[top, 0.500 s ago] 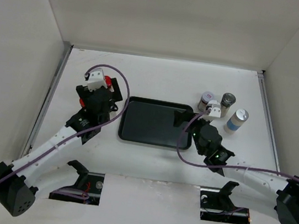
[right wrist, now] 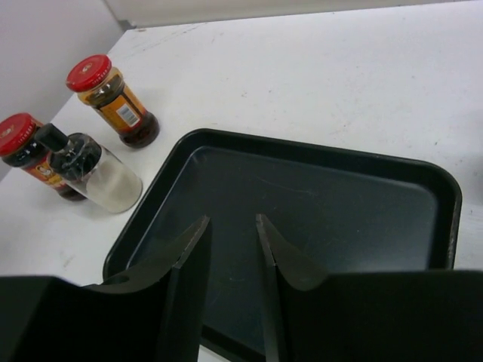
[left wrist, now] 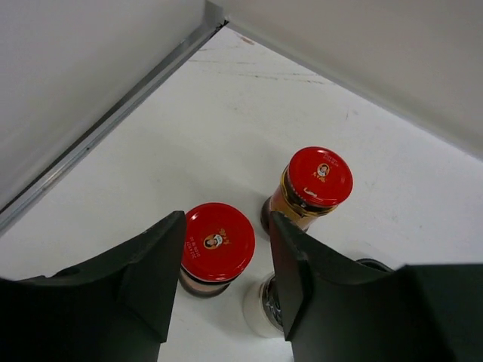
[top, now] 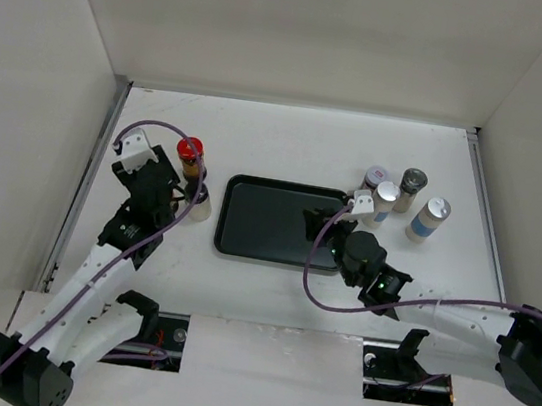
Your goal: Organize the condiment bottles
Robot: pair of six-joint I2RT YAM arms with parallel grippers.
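Fingers of the left gripper (left wrist: 226, 219) stand drawn in with a gap between them and pinch nothing. Through that gap, lower down, shows the red cap of a small amber-filled glass jar (left wrist: 217, 243). In the wrist view its edge meets the finger on the view's left, while a strip of white table (left wrist: 226, 113) shows between it and the other finger. A second red-capped jar with an orange label (left wrist: 315, 181) stands upright just beyond that other finger. A clear jar with pale contents and a dark lid (right wrist: 102, 177) stands upright just beside both, near the left edge of the flat black rectangular tray (right wrist: 339, 219). The right gripper (right wrist: 232, 222) hangs over the tray's bare floor, its fingers close together with nothing between them. Well apart, past the tray's right end, stand a blue-labelled silver-lidded jar (top: 430, 218), a dark-lidded jar (top: 413, 186), a silver-lidded jar (top: 385, 201) and a purple-topped jar (top: 375, 182).
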